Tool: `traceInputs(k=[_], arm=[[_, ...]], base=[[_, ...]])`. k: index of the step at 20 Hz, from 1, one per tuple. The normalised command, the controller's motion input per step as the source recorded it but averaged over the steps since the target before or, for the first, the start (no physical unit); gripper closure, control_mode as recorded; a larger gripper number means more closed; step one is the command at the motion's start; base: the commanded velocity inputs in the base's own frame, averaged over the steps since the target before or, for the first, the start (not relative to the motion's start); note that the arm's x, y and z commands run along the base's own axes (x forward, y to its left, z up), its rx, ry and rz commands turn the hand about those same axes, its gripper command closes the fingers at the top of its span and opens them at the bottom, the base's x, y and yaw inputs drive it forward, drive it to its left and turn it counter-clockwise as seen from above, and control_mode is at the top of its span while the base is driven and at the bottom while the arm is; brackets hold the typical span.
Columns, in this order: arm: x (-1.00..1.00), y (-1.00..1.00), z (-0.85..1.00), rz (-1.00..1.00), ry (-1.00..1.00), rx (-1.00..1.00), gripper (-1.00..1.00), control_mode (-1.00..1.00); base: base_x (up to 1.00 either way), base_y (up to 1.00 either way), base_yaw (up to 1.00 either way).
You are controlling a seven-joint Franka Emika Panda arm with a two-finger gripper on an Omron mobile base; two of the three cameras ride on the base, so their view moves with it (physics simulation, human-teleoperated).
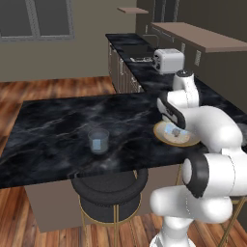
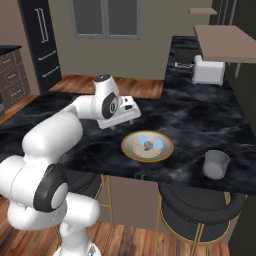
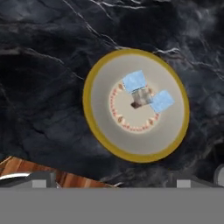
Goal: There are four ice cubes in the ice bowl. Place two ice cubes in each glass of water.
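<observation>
The gripper [image 2: 131, 119] hangs above the ice bowl [image 3: 101, 131] near the counter's [image 1: 53, 120] front edge, jaws apart, likely lining up on two remaining ice cubes [image 3: 134, 81] at its centre.

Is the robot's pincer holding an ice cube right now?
No, nothing is held. The pincer is open above the ice bowl, where two ice cubes lie.
</observation>
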Motion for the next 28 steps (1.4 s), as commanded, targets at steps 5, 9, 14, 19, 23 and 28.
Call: traceInputs(k=[5,9,14,19,23,28], arm=[[0.08,-0.81,-0.36,0.13,0.04,0.01,-1.00,-1.00],[0.30,-0.35,-0.45,0.15,0.13,0.01,-1.00,-1.00],[0.57,-0.03,-0.40,0.16,0.20,0.00,-1.00,-1.00],[0.42,0.04,-0.23,0.05,0.13,0.00,-1.00,-1.00],[0.29,0.03,-0.23,-0.01,0.08,0.00,-1.00,-1.00],[0.02,0.13,-0.31,-0.09,0.05,0.01,-1.00,-1.00]], base=[[0.00,0.00,0.00],[0.00,0.00,0.00],[0.00,0.00,0.00],[0.00,0.00,0.00],[0.00,0.00,0.00],[0.00,0.00,0.00]])
